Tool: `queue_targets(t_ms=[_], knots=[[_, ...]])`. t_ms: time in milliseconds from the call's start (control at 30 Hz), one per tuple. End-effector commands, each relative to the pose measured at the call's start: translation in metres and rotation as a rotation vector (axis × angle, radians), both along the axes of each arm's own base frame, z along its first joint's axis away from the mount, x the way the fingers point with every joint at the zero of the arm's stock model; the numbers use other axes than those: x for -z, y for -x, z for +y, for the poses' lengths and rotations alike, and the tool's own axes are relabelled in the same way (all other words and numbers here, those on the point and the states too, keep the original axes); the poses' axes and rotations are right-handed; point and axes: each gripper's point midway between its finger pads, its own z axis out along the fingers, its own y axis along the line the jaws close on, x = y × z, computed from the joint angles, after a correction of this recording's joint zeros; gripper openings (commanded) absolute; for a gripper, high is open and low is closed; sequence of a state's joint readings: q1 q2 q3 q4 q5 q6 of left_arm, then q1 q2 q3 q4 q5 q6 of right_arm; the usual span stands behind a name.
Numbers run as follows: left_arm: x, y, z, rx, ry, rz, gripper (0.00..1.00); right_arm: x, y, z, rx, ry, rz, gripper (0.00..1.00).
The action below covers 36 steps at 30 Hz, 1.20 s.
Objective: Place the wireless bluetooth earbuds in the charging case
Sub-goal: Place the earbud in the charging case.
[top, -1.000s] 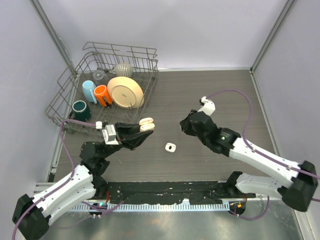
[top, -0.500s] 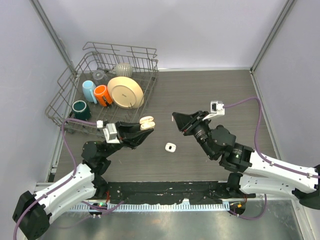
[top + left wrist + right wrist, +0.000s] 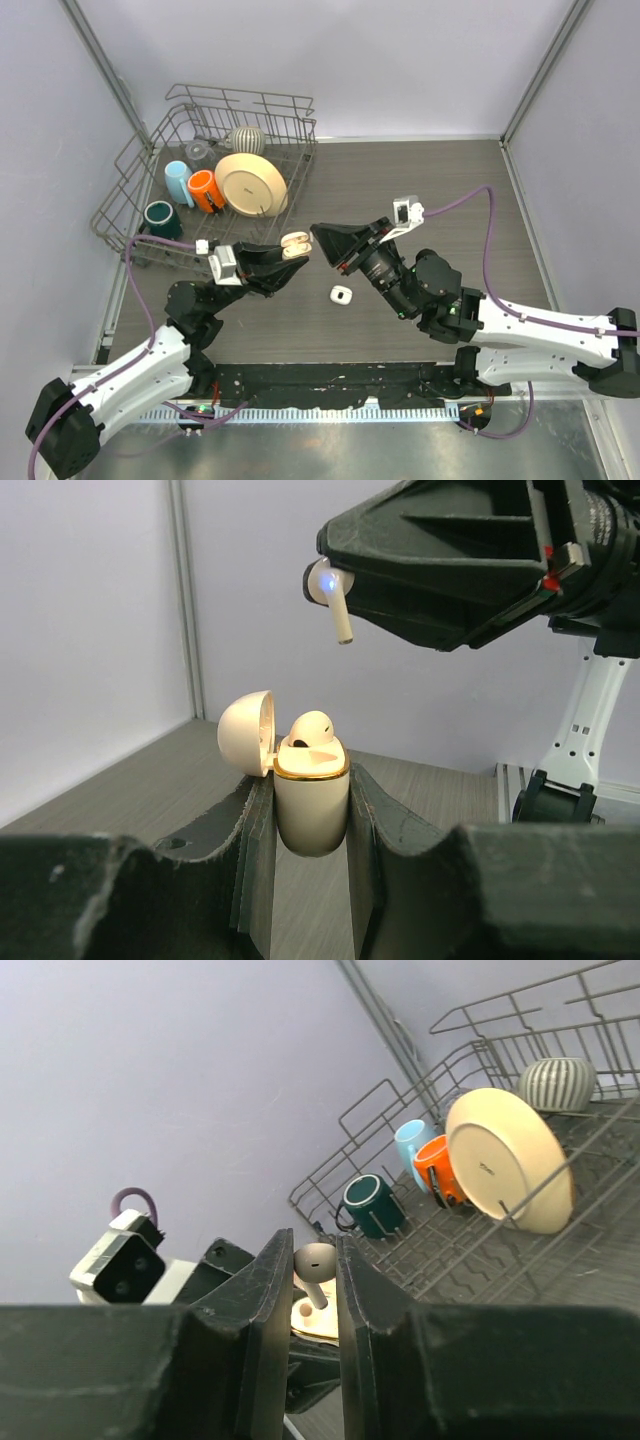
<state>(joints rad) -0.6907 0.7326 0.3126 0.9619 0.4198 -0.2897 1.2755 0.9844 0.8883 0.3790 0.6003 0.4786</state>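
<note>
My left gripper (image 3: 312, 815) is shut on a cream charging case (image 3: 311, 800) with a gold rim, held upright above the table with its lid (image 3: 244, 732) hinged open to the left. One white earbud (image 3: 310, 727) sits in the case. My right gripper (image 3: 313, 1263) is shut on a second white earbud (image 3: 314, 1265), stem pointing down, just above and right of the case's open top. That earbud (image 3: 329, 592) shows a blue light in the left wrist view. In the top view the right gripper (image 3: 320, 238) nearly meets the case (image 3: 293, 246). A second small white case (image 3: 342, 294) lies on the table.
A wire dish rack (image 3: 130, 190) stands at the back left with a cream plate (image 3: 251, 184), an orange cup (image 3: 205, 190), a light blue cup (image 3: 178, 182), a dark green mug (image 3: 161, 219) and a striped bowl (image 3: 247, 139). Grey walls enclose the dark wood table (image 3: 440, 190).
My right arm has swung left across the table, bringing its gripper and the earbud from the middle right to just beside the case. The left gripper has held almost still.
</note>
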Motion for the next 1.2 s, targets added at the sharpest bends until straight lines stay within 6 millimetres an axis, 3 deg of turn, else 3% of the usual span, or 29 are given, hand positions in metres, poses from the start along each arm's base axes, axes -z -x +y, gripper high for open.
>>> queue_targets(t_ms=[0, 400, 833, 1167], knots=[[-0.021, 0.006, 0.004, 0.008, 0.055, -0.061, 0.0, -0.042, 0.01, 0.009, -0.048, -0.081, -0.074, 0.01], [-0.025, 0.008, 0.005, 0.012, 0.063, -0.067, 0.0, -0.026, 0.019, 0.041, -0.1, 0.001, -0.067, 0.01], [-0.028, 0.01, 0.004, 0.028, 0.07, -0.072, 0.0, 0.001, 0.013, 0.048, -0.021, 0.096, -0.057, 0.01], [-0.026, 0.013, 0.004, 0.039, 0.074, -0.067, 0.0, 0.002, 0.007, 0.038, 0.033, 0.064, -0.044, 0.01]])
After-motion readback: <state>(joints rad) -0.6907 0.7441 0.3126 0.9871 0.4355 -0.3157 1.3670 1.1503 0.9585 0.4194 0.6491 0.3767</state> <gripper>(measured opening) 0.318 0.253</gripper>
